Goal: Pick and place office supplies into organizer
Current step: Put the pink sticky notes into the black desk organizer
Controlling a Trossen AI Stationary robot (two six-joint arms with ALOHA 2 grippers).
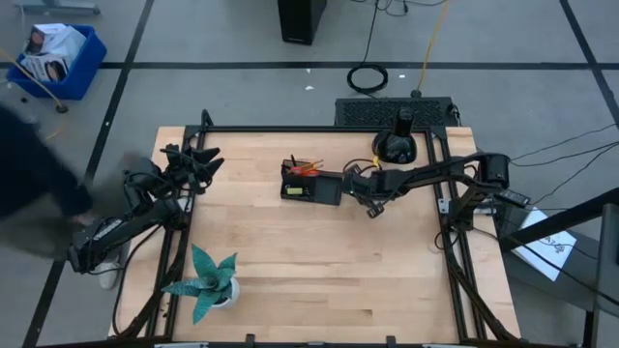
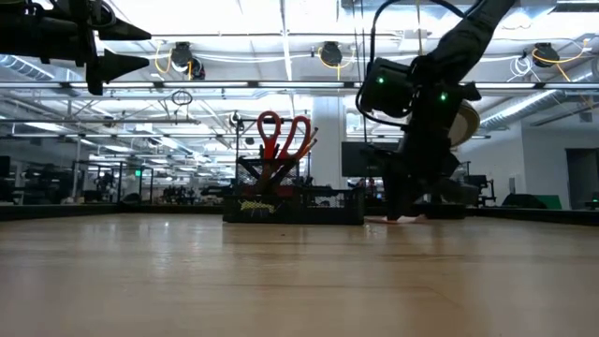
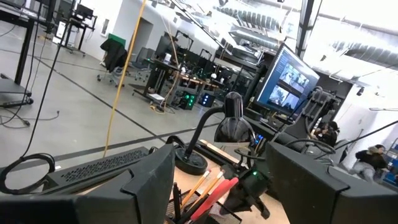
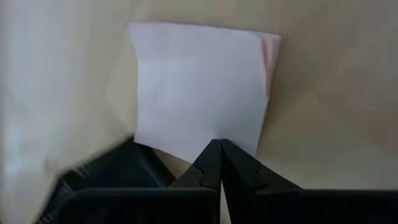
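Far left, off the table's edge, a person in dark clothing (image 1: 24,184) stands as a blur beside the left arm. The left gripper (image 1: 198,159) is lifted high at the table's (image 1: 319,261) back-left corner, well apart from everything; its fingers (image 2: 117,64) stand apart and hold nothing (in the low view they point out into open air near the ceiling lights). Nearer the front edge on that side sits the teal plant (image 1: 208,280) in its pot, alone.

Toward the middle of the table, at the back, is the organizer (image 1: 311,186), a small black tray. Red-handled scissors (image 2: 284,137) stand upright in its taller section, handles up, and orange pencils (image 1: 308,168) lean out of the same part. A yellowish label or piece shows on its front wall, too small to make out.

Just to the right of the organizer, the right gripper (image 1: 373,206) has its tip down at the tabletop. Its fingers (image 4: 214,165) are pressed together, their points meeting at the near edge of a pale pink pad of sticky notes (image 4: 199,90) at or just above the wood. They touch or overlap that edge (I cannot tell whether any paper is actually pinched between them). The pad is outside the organizer.

Behind the right arm, at the table's back edge, stands a black domed lamp (image 1: 397,143).
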